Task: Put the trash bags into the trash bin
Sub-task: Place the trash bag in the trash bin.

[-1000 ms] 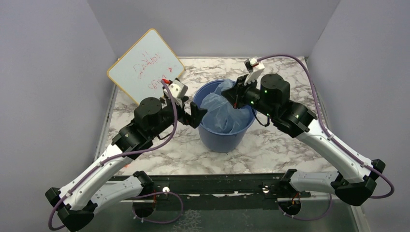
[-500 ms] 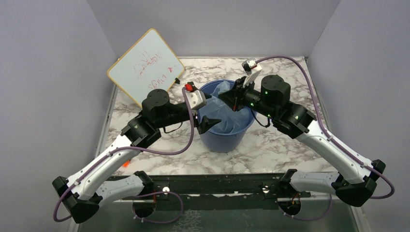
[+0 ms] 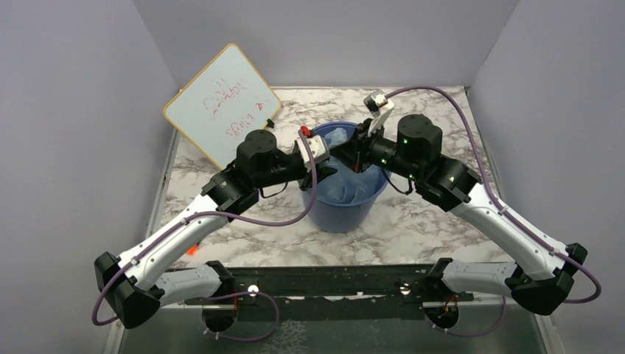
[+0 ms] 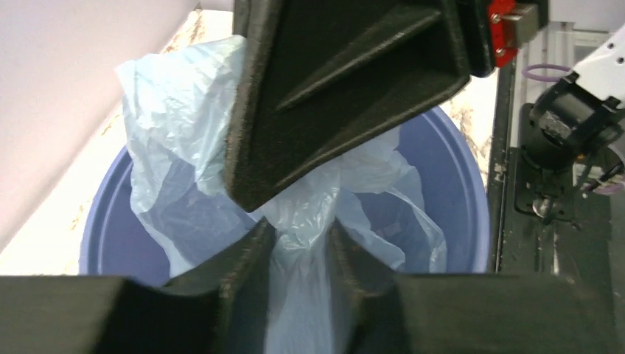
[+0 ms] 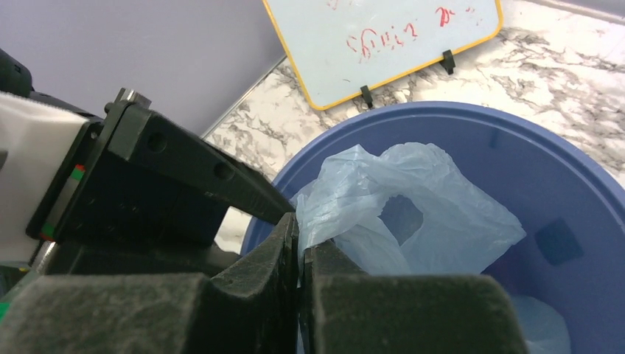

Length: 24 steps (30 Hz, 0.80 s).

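- Three plain grey walls [image 3: 317,37] box in one marbled table [image 3: 420,221].
- Two arms, the left arm [image 3: 184,228] and the right arm [image 3: 486,210], meet over the bin.
- One whiteboard [image 3: 221,103] (red scribble) leans at back left.
- One blue trash bin [image 3: 343,214] stands upright mid-table.
- One light-blue trash bag [image 5: 442,214] sits crumpled, mostly inside the bin.
- We see the left gripper [image 4: 302,240] narrowed onto a bunch of bag. The right gripper [image 5: 299,247], almost closed, pinches its film.

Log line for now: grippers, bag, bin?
left gripper: shut on thin translucent light-blue plastic bag | right gripper: shut on bag | bag: hanging into round blue plastic bucket
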Motion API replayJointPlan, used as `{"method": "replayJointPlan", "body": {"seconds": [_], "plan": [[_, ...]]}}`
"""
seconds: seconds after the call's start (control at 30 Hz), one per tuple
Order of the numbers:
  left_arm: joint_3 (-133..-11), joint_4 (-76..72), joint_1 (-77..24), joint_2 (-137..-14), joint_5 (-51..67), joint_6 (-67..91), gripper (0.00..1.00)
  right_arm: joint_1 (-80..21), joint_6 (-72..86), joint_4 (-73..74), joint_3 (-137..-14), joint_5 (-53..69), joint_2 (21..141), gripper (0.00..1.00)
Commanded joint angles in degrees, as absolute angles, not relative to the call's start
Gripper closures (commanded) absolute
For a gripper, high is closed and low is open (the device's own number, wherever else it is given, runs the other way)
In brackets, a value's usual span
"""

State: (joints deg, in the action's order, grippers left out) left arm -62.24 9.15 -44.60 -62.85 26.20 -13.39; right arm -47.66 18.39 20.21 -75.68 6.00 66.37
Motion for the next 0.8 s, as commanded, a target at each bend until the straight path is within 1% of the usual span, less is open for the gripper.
{"method": "replayJointPlan", "body": {"seconds": [0.0, 0.03, 0.07, 0.2, 0.37, 0.4, 0.5, 0.57, 0.6, 0.63, 0.67, 0.7, 0.77], "plan": [[-64.17, 7.03, -44.65, -61.12, 19.63, -9.64, 0.8, -47.99, 17.49, 20.63, -77.1, 6.3, 65.36, 0.86], [-63.61, 6.36, -44.65, -60.53, 17.2, -8.25, 0.91, -47.97, 17.34, 20.51, -76.43, 5.68, 64.42, 0.84], [-63.1, 5.93, -44.65, -60.05, 13.91, -6.88, 1.0, -47.96, 17.05, 20.2, -75.48, 4.87, 63.4, 0.83], [-61.67, 5.92, -44.67, -58.26, 10.14, -1.74, 1.0, -47.96, 16.69, 19.72, -71.84, 1.09, 59.09, 0.77], [-58.9, 3.15, -44.65, -55.57, 11.36, 3.16, 1.0, -47.95, 15.21, 20.18, -71.45, 4.52, 57.53, 0.76], [-58.02, 2.16, -44.65, -55.07, 11.74, 3.69, 1.0, -47.97, 14.87, 20.45, -71.38, 5.65, 57.64, 0.76], [-57.31, 1.72, -44.65, -54.18, 12.26, 4.56, 1.0, -47.98, 15.37, 19.93, -70.86, 4.97, 57.87, 0.84], [-57.3, 2.35, -44.65, -54.01, 13.95, 4.14, 1.0, -47.96, 16.14, 18.51, -70.54, 6.58, 58.52, 0.88], [-57.43, 2.68, -44.65, -53.94, 15.27, 3.84, 0.93, -47.98, 16.21, 18.23, -70.95, 7.63, 59.13, 0.89], [-57.64, 3.07, -44.65, -53.94, 16.88, 3.48, 0.81, -47.91, 16.36, 18.1, -71.35, 7.91, 59.74, 0.9], [-57.92, 3.55, -44.65, -53.88, 18.04, 3.14, 0.75, -47.95, 16.68, 17.98, -71.58, 7.64, 60.45, 0.91], [-58.25, 4.1, -44.65, -53.91, 19.04, 2.77, 0.75, -47.91, 16.88, 17.86, -71.75, 7.45, 60.87, 0.91], [-58.75, 5.44, -44.65, -53.68, 17.38, 2.4, 0.75, -47.97, 16.83, 18.42, -72.08, 7.65, 61.67, 0.91]]}}
